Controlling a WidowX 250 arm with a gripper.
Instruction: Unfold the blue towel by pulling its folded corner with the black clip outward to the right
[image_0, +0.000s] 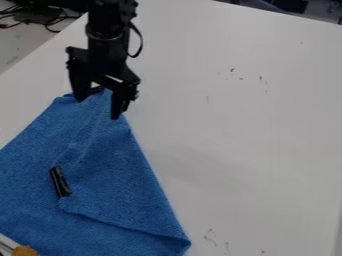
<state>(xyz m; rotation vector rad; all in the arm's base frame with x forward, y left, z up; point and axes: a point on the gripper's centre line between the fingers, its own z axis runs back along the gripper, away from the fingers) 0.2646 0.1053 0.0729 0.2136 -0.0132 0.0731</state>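
Claw: (98, 106) upper left of the frame, hanging over the top end of the cloth; fingers spread apart, released, cloth visible between them. Can't tell if the tips touch the fabric.
Arm: (108, 30) black, comes in from the top edge, left of center.
Cloth: (113, 172) blue, lies from below the claw down to the lower left of the frame; narrow at top, wider toward the bottom.
Fold: one layer lies over another, its edge slanting from left of center down to the cloth's lower right corner.
Black object: (60, 181) small, longish, on the cloth, left side of frame, near the folded layer's left corner.
Tabletop: (254, 135) white, few dark marks.
Bottom left corner: orange-yellow thing (25, 251), partly cut off, beside cloth.
Upper left corner: dark cables (47, 21) beyond the tabletop.
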